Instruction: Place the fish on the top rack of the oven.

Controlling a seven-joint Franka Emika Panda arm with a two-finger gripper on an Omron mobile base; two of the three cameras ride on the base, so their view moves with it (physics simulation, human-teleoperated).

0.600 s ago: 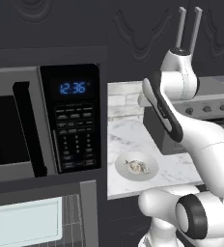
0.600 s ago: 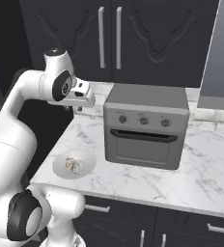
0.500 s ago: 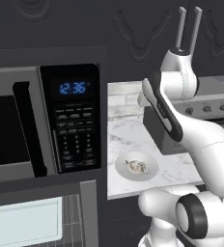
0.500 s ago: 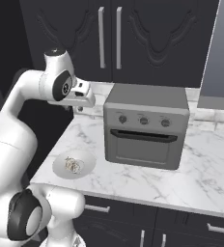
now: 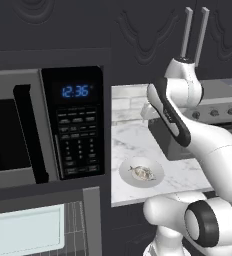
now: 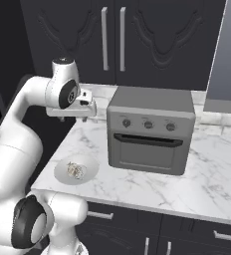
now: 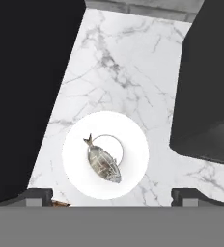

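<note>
The fish (image 7: pixel 103 164) lies on a round white plate (image 7: pixel 128 144), tail toward the upper left in the hand view. The same fish (image 5: pixel 141 173) (image 6: pixel 75 170) rests near the counter's front edge. My gripper (image 7: pixel 113 197) (image 6: pixel 76 118) hangs high over the plate, open, with nothing between its widely spread fingertips (image 7: pixel 39 195). The oven (image 5: pixel 43 198) is at the lower left of the left base view, below the microwave. Its top rack (image 5: pixel 76 222) is a dark wire grid carrying a pale tray (image 5: pixel 27 232).
A microwave (image 5: pixel 48 125) with a blue clock sits above the oven, left of the counter. A boxy grey toaster oven (image 6: pixel 150 132) (image 7: pixel 210 87) stands just right of the plate. The marble counter (image 6: pixel 197 174) stretches to the right, with dark cabinets (image 6: pixel 137 40) above.
</note>
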